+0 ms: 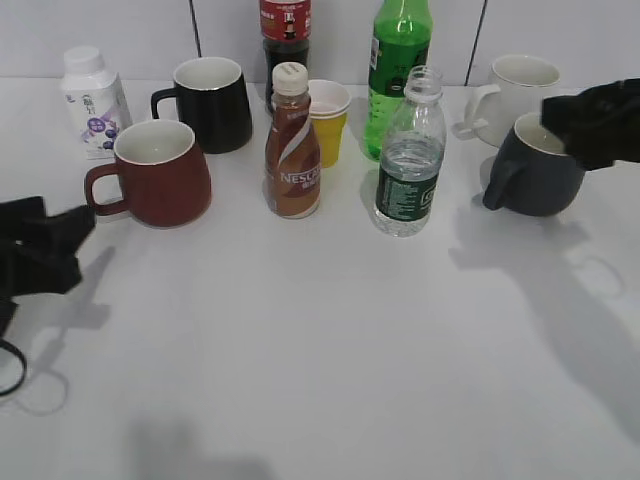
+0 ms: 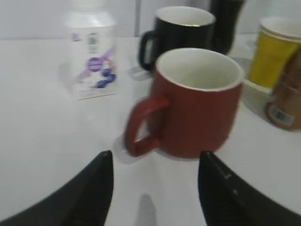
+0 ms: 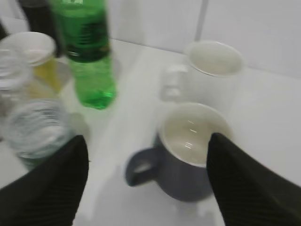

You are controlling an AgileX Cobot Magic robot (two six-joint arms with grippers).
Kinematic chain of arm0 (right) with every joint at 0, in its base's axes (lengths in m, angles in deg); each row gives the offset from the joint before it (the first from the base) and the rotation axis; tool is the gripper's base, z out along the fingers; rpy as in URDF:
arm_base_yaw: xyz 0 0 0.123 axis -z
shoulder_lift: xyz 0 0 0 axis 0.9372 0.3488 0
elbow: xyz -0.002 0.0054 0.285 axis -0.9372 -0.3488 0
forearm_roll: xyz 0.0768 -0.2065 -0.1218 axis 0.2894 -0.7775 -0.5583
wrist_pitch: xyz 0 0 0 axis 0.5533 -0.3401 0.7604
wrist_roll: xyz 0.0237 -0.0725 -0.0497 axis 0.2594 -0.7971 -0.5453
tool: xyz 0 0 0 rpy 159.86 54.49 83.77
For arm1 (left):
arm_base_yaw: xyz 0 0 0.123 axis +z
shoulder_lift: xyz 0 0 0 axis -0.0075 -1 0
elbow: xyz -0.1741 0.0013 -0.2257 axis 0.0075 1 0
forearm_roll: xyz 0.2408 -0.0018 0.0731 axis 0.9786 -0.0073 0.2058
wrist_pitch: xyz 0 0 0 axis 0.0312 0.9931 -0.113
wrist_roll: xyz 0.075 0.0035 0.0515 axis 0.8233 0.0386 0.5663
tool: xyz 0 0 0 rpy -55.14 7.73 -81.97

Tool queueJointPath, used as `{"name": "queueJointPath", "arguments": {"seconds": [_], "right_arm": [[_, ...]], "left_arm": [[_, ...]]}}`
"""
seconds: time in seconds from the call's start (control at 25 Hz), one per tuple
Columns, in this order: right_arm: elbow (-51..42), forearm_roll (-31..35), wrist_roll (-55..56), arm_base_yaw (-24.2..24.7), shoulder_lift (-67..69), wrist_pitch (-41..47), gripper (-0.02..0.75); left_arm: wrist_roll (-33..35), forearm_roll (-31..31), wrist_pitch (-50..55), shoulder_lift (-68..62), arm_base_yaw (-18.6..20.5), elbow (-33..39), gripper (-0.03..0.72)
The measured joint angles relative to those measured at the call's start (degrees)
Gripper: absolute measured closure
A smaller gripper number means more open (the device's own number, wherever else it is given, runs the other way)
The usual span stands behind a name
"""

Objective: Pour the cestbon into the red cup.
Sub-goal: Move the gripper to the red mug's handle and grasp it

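The upright water bottle [image 1: 410, 155] stands left of the right gripper [image 1: 600, 120], which gapes wide and empty above the grey mug [image 1: 535, 165], nearer than the empty, open left gripper [image 1: 45, 245].

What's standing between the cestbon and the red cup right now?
The brown Nescafe bottle stands between the cestbon and the red cup; the exterior view shows it.

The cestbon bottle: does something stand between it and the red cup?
Yes. The brown Nescafe bottle stands on the table between the cestbon and the red cup, so the cestbon must pass in front of it or over it.
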Motion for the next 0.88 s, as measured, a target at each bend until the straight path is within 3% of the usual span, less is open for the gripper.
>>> {"name": "queueJointPath", "arguments": {"seconds": [0.24,0.44,0.68,0.88], "right_arm": [[0.00,-0.63,0.24,-4.27,3.75,-5.93,0.150],[0.00,-0.63,3.80,-4.32,6.64,-12.58,0.150],[0.00,-0.63,7.70,-4.83,8.21,-14.26,0.150],[0.00,-1.34,8.40,-4.88,11.02,-15.27,0.150]], "left_arm": [[0.00,-4.70,-15.98,-15.62,-0.18,-0.05,0.253],[0.00,-4.74,-17.79,-21.01,-0.18,-1.84,0.276],[0.17,-5.04,-18.13,-21.44,-0.18,-4.41,0.309],[5.51,-6.80,-18.23,-22.37,-0.18,-7.32,0.312]]}}
